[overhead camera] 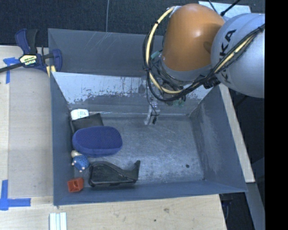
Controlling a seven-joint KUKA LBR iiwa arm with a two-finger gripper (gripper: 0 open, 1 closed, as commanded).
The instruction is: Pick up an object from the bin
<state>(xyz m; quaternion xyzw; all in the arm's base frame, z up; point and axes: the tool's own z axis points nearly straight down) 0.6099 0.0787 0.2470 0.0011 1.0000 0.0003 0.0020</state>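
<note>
Grey metal bin [180,152] with a blue oval pad [96,140], black wedge-shaped tool [112,173] and small red block [75,184] crowded at eight o'clock, while the two-finger gripper [151,118] hangs over bare floor at twelve, clenched or released unclear, seemingly not yet committed to a target.

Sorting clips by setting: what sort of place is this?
Likely a robotics lab grasping cell: a KUKA arm over a grey metal bin of loose things, such as a blue oval pad.

Pale tabletop [27,134] below — dark backdrop [90,13] behind.
</note>
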